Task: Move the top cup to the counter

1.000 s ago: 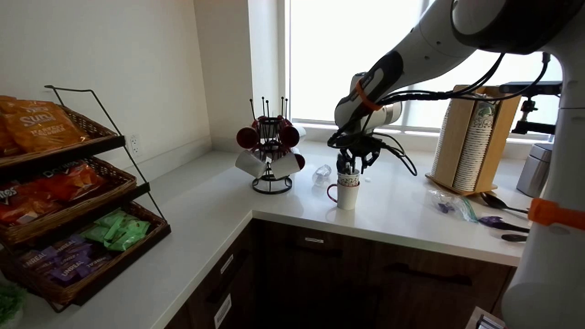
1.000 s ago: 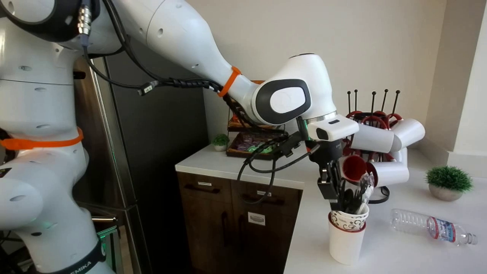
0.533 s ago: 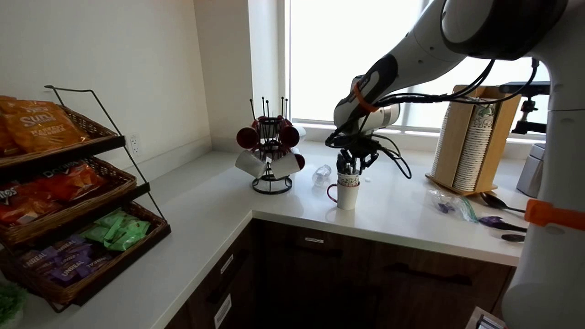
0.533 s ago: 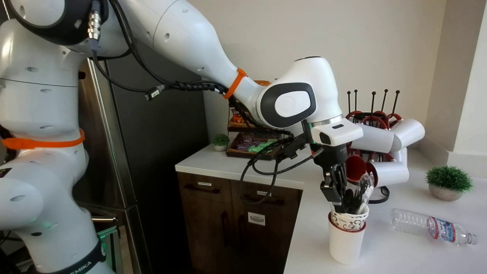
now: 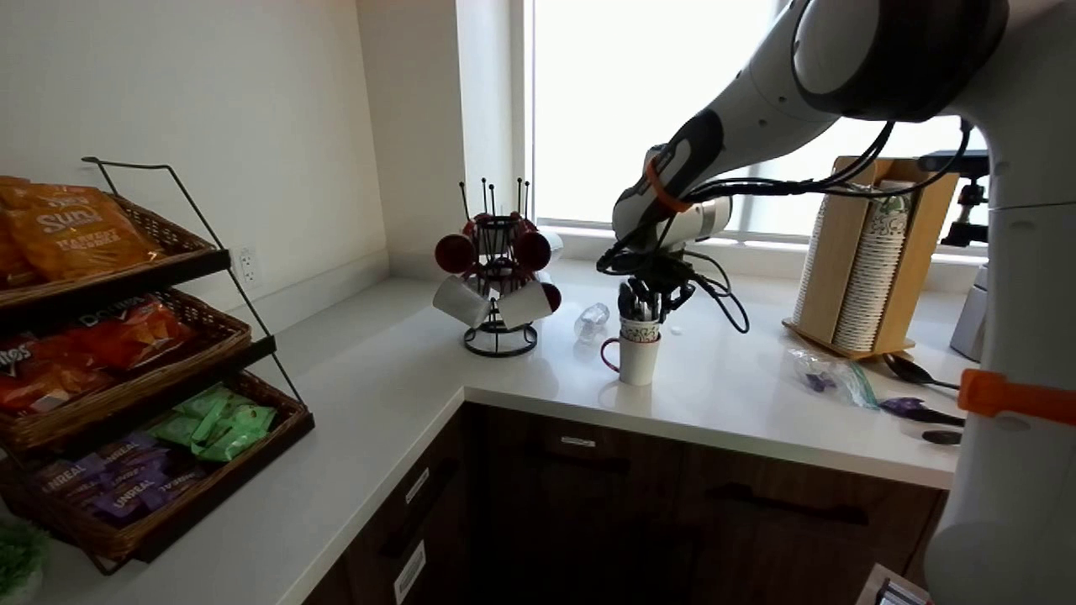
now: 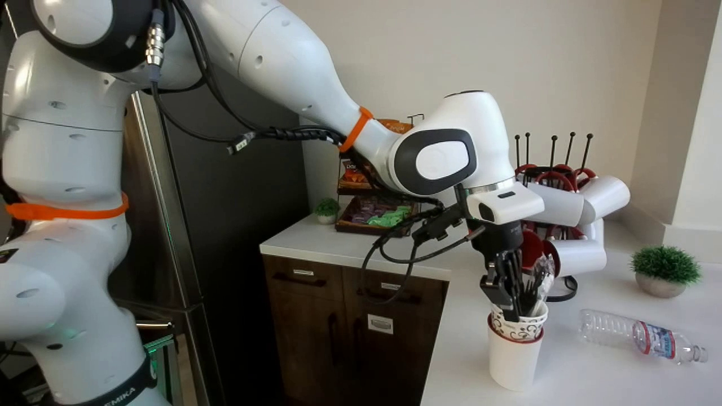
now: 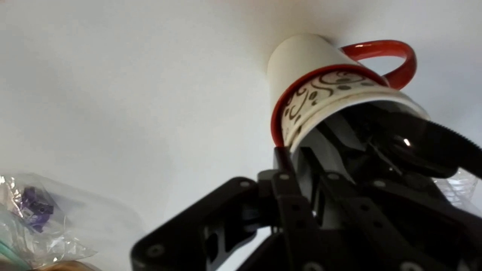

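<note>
Compared with one second earlier, the gripper (image 7: 295,151) sits lower at the paper cup (image 7: 327,92). Jaws slightly parted, the cup's rim between them; firm hold cannot be confirmed. The cup stands inside a mug (image 5: 639,363) near the front edge of the counter (image 5: 731,382). Count: one mug there, one mug rack (image 5: 499,350) behind the inside corner, one bottle (image 6: 643,336) lying down, two potted plants (image 6: 665,270), three snack baskets (image 5: 214,340).

A clear bottle (image 6: 643,336) lies on its side near a small potted plant (image 6: 665,269).
</note>
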Tool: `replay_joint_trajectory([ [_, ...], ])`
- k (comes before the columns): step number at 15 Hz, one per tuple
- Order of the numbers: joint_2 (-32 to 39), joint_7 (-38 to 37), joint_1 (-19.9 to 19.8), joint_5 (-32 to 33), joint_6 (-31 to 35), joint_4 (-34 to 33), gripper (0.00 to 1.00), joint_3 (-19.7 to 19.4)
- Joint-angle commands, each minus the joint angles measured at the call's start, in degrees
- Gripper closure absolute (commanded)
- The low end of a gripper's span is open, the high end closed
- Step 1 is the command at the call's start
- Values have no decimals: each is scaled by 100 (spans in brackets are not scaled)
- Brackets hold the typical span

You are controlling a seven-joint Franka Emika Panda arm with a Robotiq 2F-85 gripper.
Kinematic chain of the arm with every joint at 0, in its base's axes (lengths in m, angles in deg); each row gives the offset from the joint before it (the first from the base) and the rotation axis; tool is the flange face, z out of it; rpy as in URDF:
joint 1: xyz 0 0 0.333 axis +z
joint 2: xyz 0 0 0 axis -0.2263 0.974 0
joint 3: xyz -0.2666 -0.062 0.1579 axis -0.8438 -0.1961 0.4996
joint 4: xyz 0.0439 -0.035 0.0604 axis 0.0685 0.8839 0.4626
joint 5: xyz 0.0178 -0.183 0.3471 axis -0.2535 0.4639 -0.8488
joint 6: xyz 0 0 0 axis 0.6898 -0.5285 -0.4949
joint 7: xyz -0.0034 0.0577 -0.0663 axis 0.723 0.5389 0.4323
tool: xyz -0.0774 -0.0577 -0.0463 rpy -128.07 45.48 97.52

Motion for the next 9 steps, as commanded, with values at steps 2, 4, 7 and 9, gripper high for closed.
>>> replay_joint_trajectory([
  [2,4,-121,108,-113,-144,-95,100,-91],
  [4,-98,-49,77,-216,-184,-95,99,-77],
  [7,-236,29,13,-467,-273,-151,99,-74],
  [9,-311,34,-16,-597,-276,-190,99,-98],
])
